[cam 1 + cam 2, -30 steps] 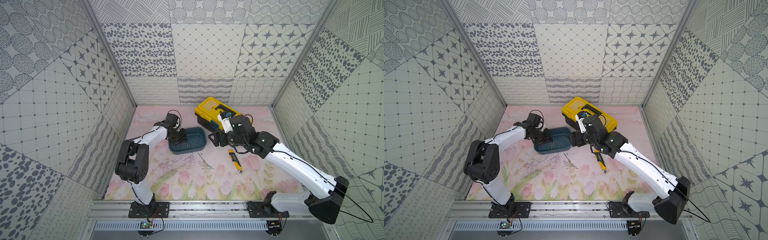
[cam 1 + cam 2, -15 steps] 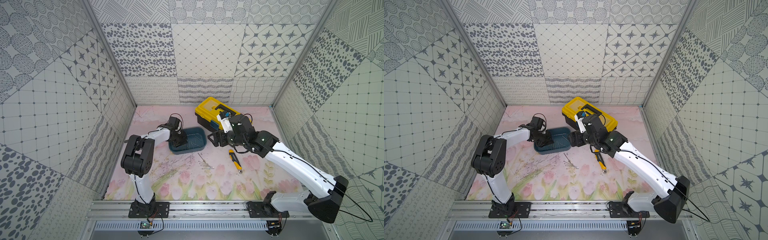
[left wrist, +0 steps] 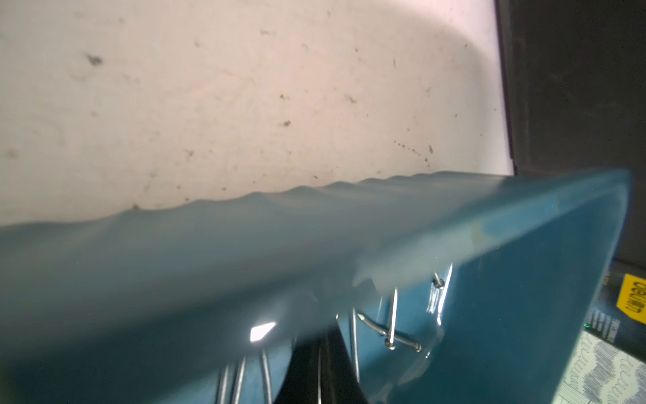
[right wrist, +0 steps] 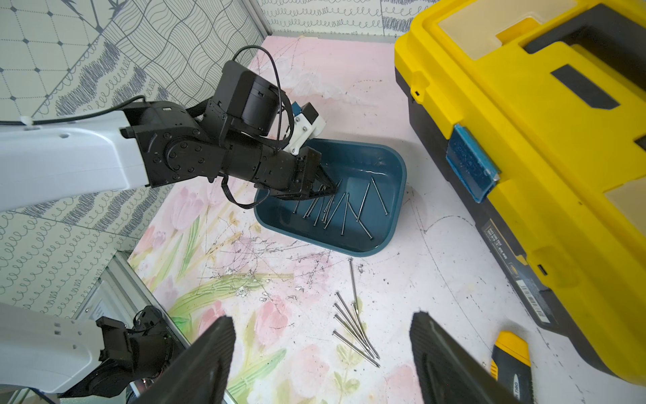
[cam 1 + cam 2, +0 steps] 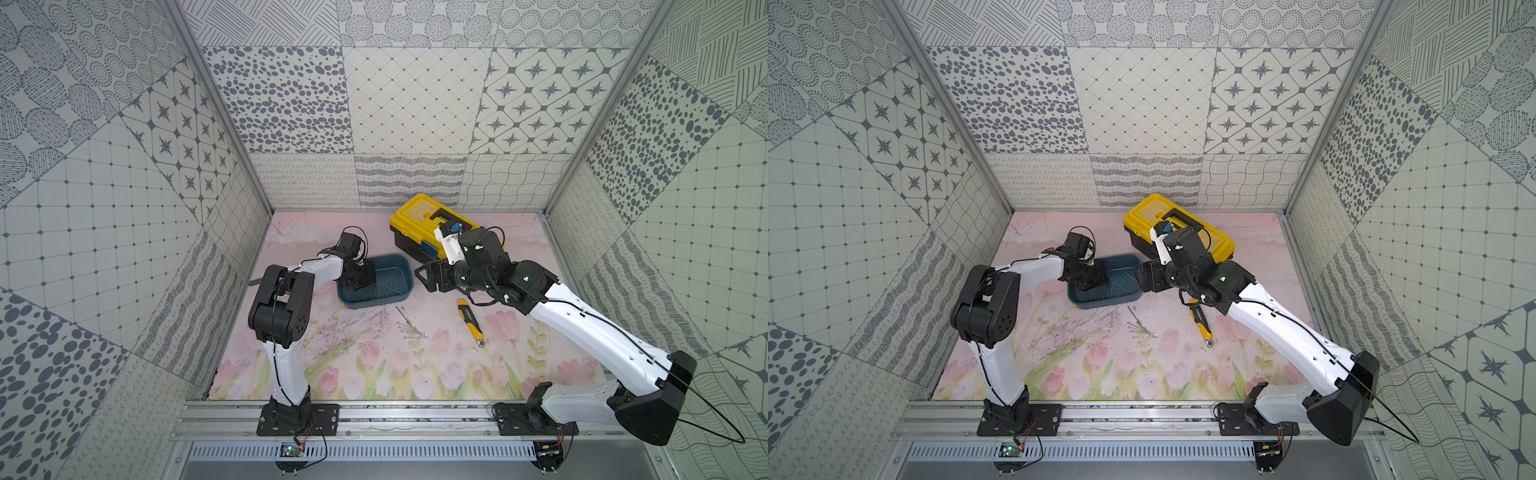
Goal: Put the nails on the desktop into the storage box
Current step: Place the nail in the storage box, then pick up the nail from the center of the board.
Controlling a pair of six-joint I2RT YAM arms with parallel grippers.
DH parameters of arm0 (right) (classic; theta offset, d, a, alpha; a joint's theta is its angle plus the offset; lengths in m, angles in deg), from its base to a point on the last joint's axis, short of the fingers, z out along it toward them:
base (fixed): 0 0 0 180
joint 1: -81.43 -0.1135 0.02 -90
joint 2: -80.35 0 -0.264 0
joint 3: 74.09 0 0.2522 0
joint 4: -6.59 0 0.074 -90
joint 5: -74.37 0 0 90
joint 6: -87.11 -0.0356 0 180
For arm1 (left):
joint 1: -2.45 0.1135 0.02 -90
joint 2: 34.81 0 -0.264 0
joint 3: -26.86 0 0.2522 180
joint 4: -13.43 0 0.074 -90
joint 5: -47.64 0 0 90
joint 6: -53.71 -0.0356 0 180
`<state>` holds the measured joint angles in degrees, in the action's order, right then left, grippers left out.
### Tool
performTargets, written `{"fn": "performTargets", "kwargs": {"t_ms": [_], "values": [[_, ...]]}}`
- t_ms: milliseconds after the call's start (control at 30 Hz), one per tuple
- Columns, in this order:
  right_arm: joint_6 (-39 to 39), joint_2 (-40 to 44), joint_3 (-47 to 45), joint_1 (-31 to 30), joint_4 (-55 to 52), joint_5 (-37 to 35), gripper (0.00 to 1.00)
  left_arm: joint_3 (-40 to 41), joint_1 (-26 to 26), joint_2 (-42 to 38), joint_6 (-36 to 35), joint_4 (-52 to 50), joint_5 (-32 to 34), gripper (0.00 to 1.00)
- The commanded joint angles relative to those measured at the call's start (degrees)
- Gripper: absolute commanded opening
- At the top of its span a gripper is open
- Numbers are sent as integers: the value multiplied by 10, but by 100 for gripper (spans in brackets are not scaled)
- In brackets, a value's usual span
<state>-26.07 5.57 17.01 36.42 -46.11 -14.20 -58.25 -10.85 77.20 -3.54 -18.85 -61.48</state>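
The teal storage box (image 5: 400, 269) (image 5: 1130, 266) (image 4: 396, 196) sits mid-desktop with several nails (image 4: 344, 206) (image 3: 391, 328) lying in it. My left gripper (image 5: 371, 286) (image 5: 1100, 284) (image 4: 332, 189) (image 3: 320, 367) reaches low into the box, fingers pressed together; a thin bright line like a nail runs between them. More nails (image 5: 411, 328) (image 5: 1142, 328) (image 4: 353, 325) lie bunched on the tulip-print desktop (image 5: 374, 374) in front of the box. My right gripper (image 5: 428, 276) (image 5: 1148, 278) (image 4: 321, 320) hovers open beside the box's right end, nothing between its fingers.
A yellow-lidded black toolbox (image 5: 419, 216) (image 4: 524, 140) stands behind the right gripper, close to the storage box. A yellow-and-black utility knife (image 5: 471, 322) (image 4: 510, 367) lies right of the loose nails. A dark bar (image 5: 254, 283) lies by the left wall. Patterned walls enclose three sides.
The left arm's elbow has swung inward and its gripper has pushed lower and further into the storage box. The right arm has stayed put.
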Motion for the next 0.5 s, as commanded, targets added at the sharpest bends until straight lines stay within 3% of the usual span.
{"fn": "performTargets", "kwargs": {"t_ms": [0,167,200,233,267,400,467], "values": [[-10,13,-2,-6,11,-12,84,-11,-1,8,-16,-34,6,19],[-3,3,0,-13,11,-13,84,-16,-1,-7,-24,-49,1,39],[0,1,-1,-14,11,-12,84,-18,-2,-13,-23,-54,1,52],[4,-1,-2,-16,11,-12,85,-20,-1,-23,-24,-61,3,94],[7,-2,-4,-18,11,-13,85,-20,-2,-33,-26,-67,6,99],[16,-2,-9,-23,11,-23,96,-18,-9,-101,-49,-94,17,99],[19,1,-8,-24,10,-27,97,-20,-17,-143,-68,-104,21,99]]}}
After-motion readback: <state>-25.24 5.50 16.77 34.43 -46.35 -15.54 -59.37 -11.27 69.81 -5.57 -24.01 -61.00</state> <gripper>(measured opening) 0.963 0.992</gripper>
